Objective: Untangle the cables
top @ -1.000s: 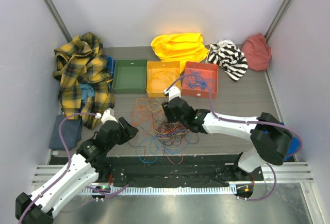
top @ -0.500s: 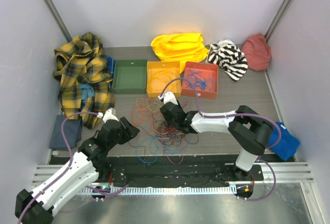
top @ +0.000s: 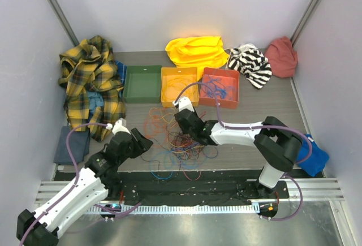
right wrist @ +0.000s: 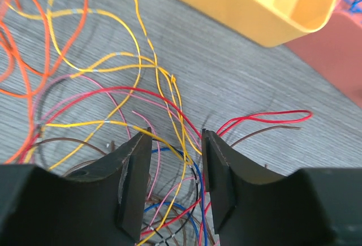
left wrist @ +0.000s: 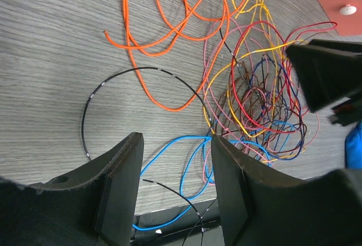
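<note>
Grey wood-grain table [top: 271,107], pale walls on three sides. Clothing is heaped along the far edge and left side: a plaid shirt [top: 90,82] and a yellow cloth [top: 198,48] among it.

Right pincer [right wrist: 175,138]: jaws parted to a middling gap, gripping nothing. It hangs low over the far rim of the cables [top: 178,138]. A yellow strand [right wrist: 176,107] and a red strand [right wrist: 119,90] run under the gap between the tips. It is probably lined up here because single strands lie freer at the rim than in the mass. Just beyond it is the yellow tray [right wrist: 243,3], with the red tray [right wrist: 334,48] beside that.

Left pincer [left wrist: 175,144]: also parted, nothing between the fingers. It hovers at the near-left rim of the tangle, above a blue loop [left wrist: 189,138] and a black loop [left wrist: 141,68] that lie clear of the knot. Orange strands [left wrist: 128,25] spread loose farther out. The dense snarl of red, yellow, brown and blue sits to its right, toward the other arm.

Each arm takes its own side, likely so that a strand can be drawn outward without the arms crossing.

From above, the tangle lies mid-table between the arms and a row of three trays. The green tray [top: 142,83] shows nothing inside, the yellow one holds yellow-orange wire, and the red one holds blue wire. This looks like sorting by colour, with most of the pile yet to go.
</note>
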Tool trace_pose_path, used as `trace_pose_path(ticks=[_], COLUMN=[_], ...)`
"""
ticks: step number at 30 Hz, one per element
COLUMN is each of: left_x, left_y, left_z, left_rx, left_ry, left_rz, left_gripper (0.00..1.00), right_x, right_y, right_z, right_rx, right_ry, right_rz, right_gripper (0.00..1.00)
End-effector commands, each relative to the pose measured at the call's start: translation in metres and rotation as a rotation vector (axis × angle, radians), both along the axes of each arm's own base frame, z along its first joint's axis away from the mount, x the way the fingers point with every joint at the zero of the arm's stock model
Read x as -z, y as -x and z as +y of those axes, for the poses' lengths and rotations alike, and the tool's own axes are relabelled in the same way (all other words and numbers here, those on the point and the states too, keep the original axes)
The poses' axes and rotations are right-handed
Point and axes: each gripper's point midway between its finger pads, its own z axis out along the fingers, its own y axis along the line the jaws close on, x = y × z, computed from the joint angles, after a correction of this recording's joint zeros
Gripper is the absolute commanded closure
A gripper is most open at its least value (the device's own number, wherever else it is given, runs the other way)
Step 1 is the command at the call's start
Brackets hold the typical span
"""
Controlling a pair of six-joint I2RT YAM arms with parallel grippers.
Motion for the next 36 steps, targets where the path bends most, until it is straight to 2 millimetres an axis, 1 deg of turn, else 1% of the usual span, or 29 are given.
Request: trace_pose_path(ticks=[1,3,4,5,6,7,11,12,14,15,16,18,19,20,21,23,25,26,27,28,30,31,33,34,36], left_x=[-0.005,-0.004,-0.004,-0.003,-0.003,-0.003,-0.005,-0.005,-0.005,-0.006,-0.005,-0.008,-0.008,-0.008,-0.008,-0.008,-0.007,-0.007,-0.007,-0.009,-0.010,-0.012,-0.011,-0.010,-0.011], left_y=[-0.006,-0.006,-0.007,-0.007,-0.007,-0.006,-0.005,-0.005,-0.004,-0.004,-0.004,-0.005,-0.005,-0.005,-0.005,-0.004,-0.004,-0.004,-0.004,-0.004,-0.004,-0.004,-0.003,-0.003,-0.002], left_z=[-0.004,-0.005,-0.006,-0.007,-0.007,-0.007,-0.006,-0.005,-0.004,-0.004,-0.004,-0.004,-0.004,-0.005,-0.004,-0.005,-0.005,-0.005,-0.005,-0.005,-0.006,-0.006,-0.006,-0.007,-0.007], left_rx=[-0.004,-0.001,0.000,0.003,0.005,0.008,0.009,0.004,0.002,0.001,-0.001,0.000,0.001,0.003,0.004,0.004,0.004,0.002,0.004,0.003,0.008,0.006,0.007,0.009,0.008], left_ry=[0.016,0.018,0.020,0.022,0.023,0.023,0.025,0.025,0.027,0.028,0.027,0.030,0.031,0.031,0.029,0.032,0.034,0.036,0.036,0.041,0.046,0.051,0.054,0.057,0.062], left_rz=[-0.021,-0.017,-0.016,-0.013,-0.010,-0.012,-0.018,-0.020,-0.026,-0.029,-0.028,-0.033,-0.034,-0.034,-0.033,-0.033,-0.034,-0.035,-0.035,-0.039,-0.041,-0.046,-0.042,-0.040,-0.041], left_gripper=[0.45,0.45,0.45,0.45,0.45,0.45,0.46,0.46,0.46,0.46,0.46,0.46,0.46,0.46,0.46,0.46,0.46,0.46,0.46,0.46,0.46,0.46,0.46,0.46,0.46], right_x=[-0.051,-0.052,-0.044,-0.044,-0.034,-0.032,-0.023,-0.026,-0.033,-0.036,-0.042,-0.062,-0.076,-0.102,-0.121,-0.163,-0.227,-0.244,-0.266,-0.297,-0.322,-0.349,-0.369,-0.390,-0.406], right_y=[-0.008,-0.009,-0.010,-0.012,-0.012,-0.012,-0.016,-0.017,-0.018,-0.019,-0.020,-0.021,-0.024,-0.022,-0.023,-0.021,-0.018,-0.016,-0.014,-0.014,-0.011,-0.010,-0.010,-0.010,-0.010], right_z=[0.009,0.010,0.010,0.013,0.014,0.016,0.019,0.019,0.019,0.017,0.018,0.014,0.014,0.011,0.011,0.006,0.001,-0.004,-0.008,-0.010,-0.014,-0.014,-0.016,-0.016,-0.016], right_rx=[0.018,0.013,0.012,0.007,0.005,0.003,0.014,0.016,0.019,0.021,0.021,0.028,0.037,0.041,0.044,0.046,0.043,0.042,0.041,0.042,0.030,0.028,0.011,0.012,0.002], right_ry=[-0.115,-0.110,-0.088,-0.082,-0.058,-0.058,-0.056,-0.060,-0.070,-0.062,-0.068,-0.077,-0.092,-0.131,-0.162,-0.204,-0.298,-0.314,-0.344,-0.386,-0.391,-0.427,-0.421,-0.447,-0.441], right_rz=[-0.088,-0.094,-0.084,-0.085,-0.072,-0.069,-0.063,-0.069,-0.082,-0.093,-0.104,-0.129,-0.151,-0.184,-0.211,-0.253,-0.333,-0.349,-0.380,-0.416,-0.443,-0.475,-0.501,-0.526,-0.548], right_gripper=[0.53,0.56,0.57,0.57,0.58,0.59,0.70,0.77,0.83,0.90,0.93,0.99,0.99,0.99,0.99,0.99,0.99,0.99,0.99,0.99,0.99,0.99,0.99,0.99,0.99])
